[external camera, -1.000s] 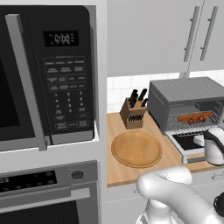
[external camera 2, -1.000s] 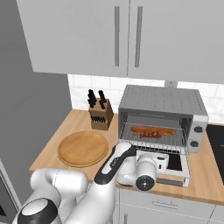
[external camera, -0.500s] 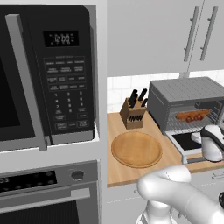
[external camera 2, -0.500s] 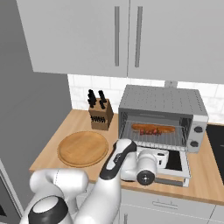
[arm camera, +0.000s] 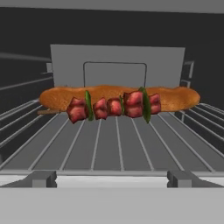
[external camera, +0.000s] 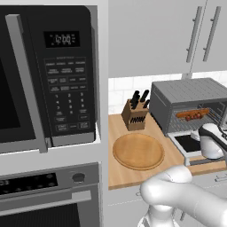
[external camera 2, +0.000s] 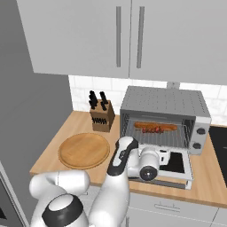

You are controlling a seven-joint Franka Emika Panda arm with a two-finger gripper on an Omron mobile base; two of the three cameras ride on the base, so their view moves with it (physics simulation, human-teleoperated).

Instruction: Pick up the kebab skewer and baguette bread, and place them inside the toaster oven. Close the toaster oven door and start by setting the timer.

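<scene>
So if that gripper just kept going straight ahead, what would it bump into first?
Probably the front edge of the toaster oven rack. The open gripper points at it; depth is unclear.

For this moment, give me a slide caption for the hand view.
Kebab skewer and baguette bread lie on the toaster oven rack.

Even, shadowless, slightly soft render

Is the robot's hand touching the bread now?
Apart. The hand view shows the bread lying with the skewer deep on the rack, with bare bars between it and the open gripper's camera.
</scene>
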